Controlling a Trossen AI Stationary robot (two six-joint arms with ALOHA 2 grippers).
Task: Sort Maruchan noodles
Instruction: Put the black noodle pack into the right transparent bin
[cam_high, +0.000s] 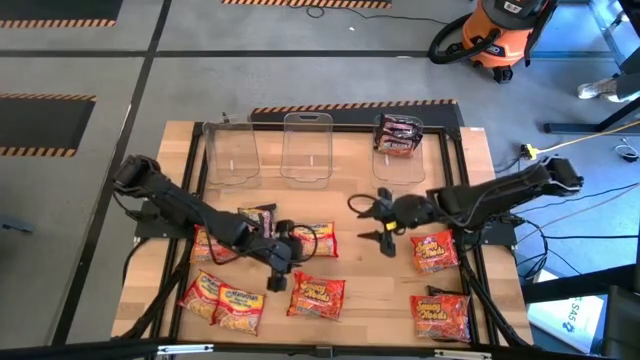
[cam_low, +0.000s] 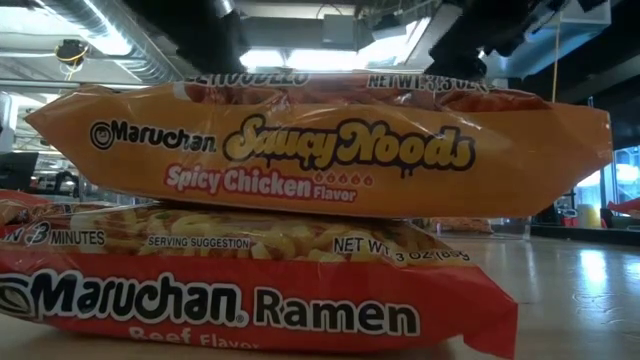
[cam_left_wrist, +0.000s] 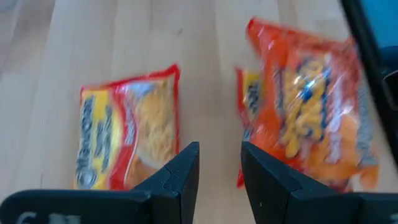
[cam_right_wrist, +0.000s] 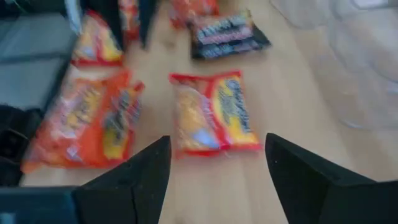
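Several Maruchan packets lie flat on the wooden table: red-and-yellow ones (cam_high: 315, 240) (cam_high: 210, 245), orange ones (cam_high: 318, 295) (cam_high: 435, 250) (cam_high: 440, 315) and a dark one (cam_high: 257, 214). Another dark packet (cam_high: 398, 135) sits in the right-hand clear bin. My left gripper (cam_high: 278, 275) (cam_left_wrist: 219, 168) hovers over bare wood between a red-and-yellow packet (cam_left_wrist: 130, 137) and an orange packet (cam_left_wrist: 311, 106), narrowly open and empty. My right gripper (cam_high: 383, 218) (cam_right_wrist: 217, 162) is partly open and empty, with a red-and-yellow packet (cam_right_wrist: 214, 112) ahead of it. In the low view an orange Saucy Noods packet (cam_low: 320, 150) rests on a red Ramen packet (cam_low: 250, 300).
Three clear bins stand along the table's far edge: left (cam_high: 230, 155), middle (cam_high: 307, 150), right (cam_high: 400, 165). More packets lie near the near-left corner (cam_high: 205, 290) (cam_high: 240, 305). Bare wood shows in the table's middle (cam_high: 360, 270). An orange shop vacuum (cam_high: 500, 30) stands on the floor beyond.
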